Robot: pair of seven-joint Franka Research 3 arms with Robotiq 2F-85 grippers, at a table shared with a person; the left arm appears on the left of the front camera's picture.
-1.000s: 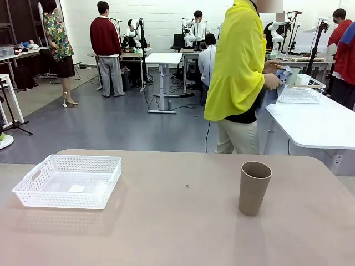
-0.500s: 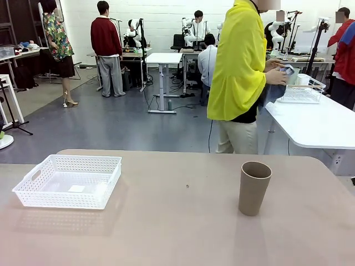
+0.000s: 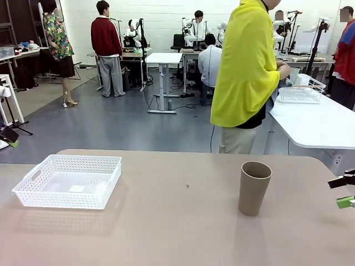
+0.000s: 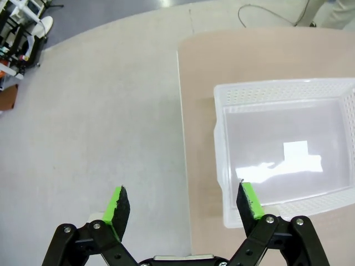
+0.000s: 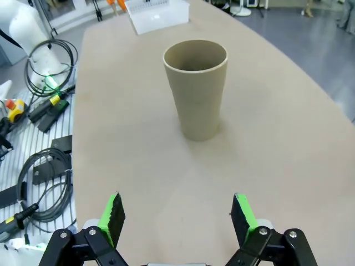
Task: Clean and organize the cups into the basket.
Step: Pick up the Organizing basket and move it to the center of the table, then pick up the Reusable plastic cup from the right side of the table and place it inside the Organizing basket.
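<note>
I am finding the cup (image 5: pixel 195 88) standing upright on the bench (image 5: pixel 277 138), mouth up and long axis vertical. It is lying straight ahead of the right fingers (image 5: pixel 242 213) and centred between them in the wrist view. Those fingers are standing fully apart and holding nothing. They are waiting short of the cup near the bench's right edge, partly cut off in the front view.

The left fingers (image 4: pixel 248 200) are likewise spread wide and empty, hanging over the basket's (image 4: pixel 277 88) end and the floor beside the bench. The basket is sitting at the bench's left side, well apart from the cup, with only a pale patch on its bottom.

I am judging the right arm the nearer one, and a level approach around the cup's wall looks called for.

The person (image 3: pixel 247 66) is standing turned away at the white table beyond, and I cannot tell what the hands are handling. The cup's bottom is lying in shade.
</note>
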